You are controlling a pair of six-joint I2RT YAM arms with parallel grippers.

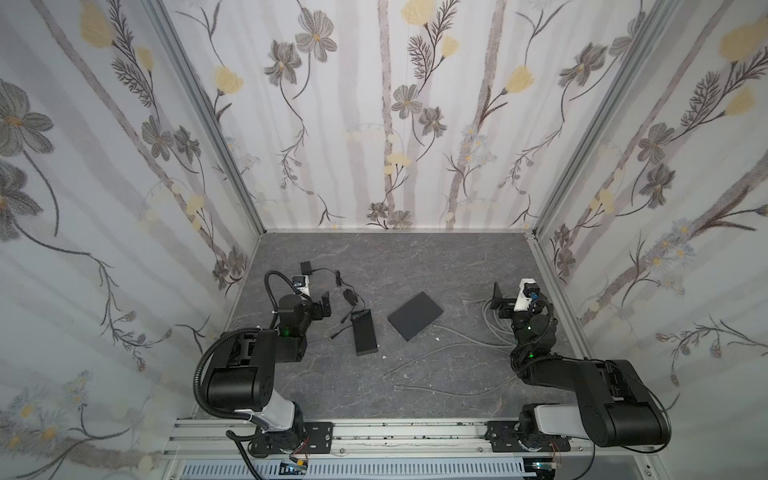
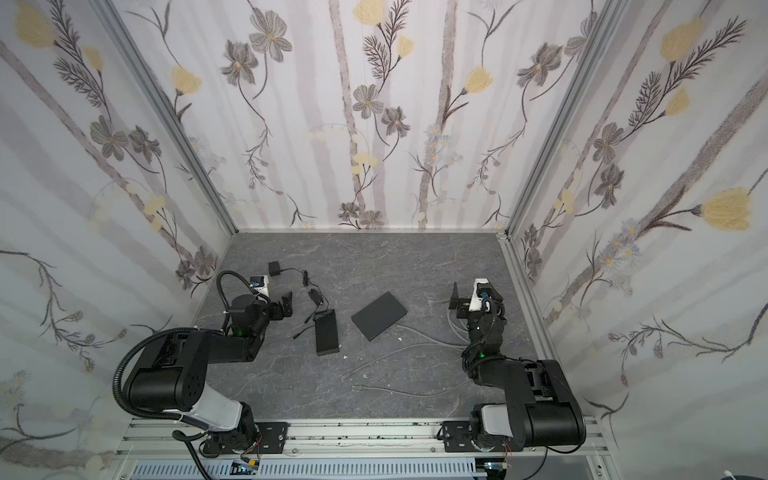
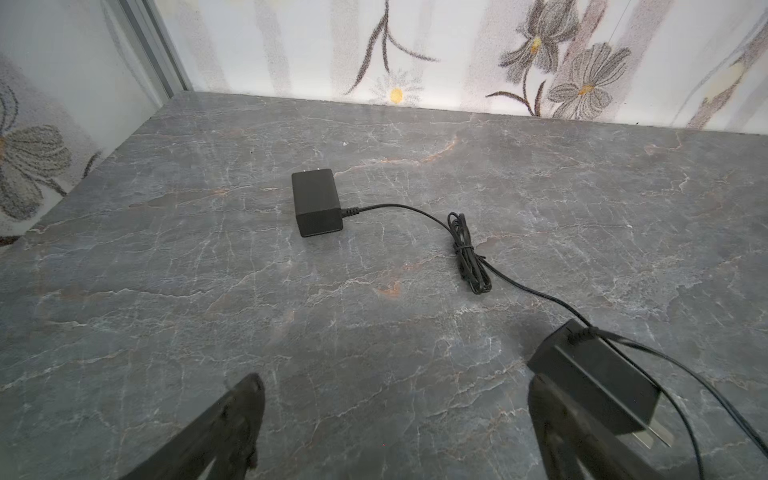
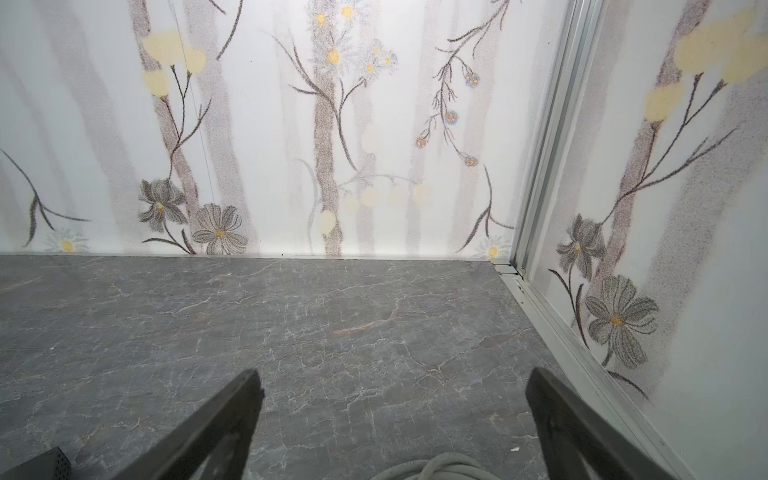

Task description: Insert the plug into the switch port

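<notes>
Black left pincer (image 3: 392, 386) and right pincer (image 4: 395, 382): jaws apart, empty, presumably staged for pickup. Grey cable's plug end (image 1: 386, 376) lies free at lower centre of the marbled grey bench (image 1: 457, 257), near the narrow black switch box (image 1: 365, 332).

Long blk box (image 1: 365, 332) ports too small; grey cable coil (image 4: 432, 469) cropped.

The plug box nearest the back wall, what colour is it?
The plug box is black, with a thin black cord. The left wrist view shows it best.
</notes>
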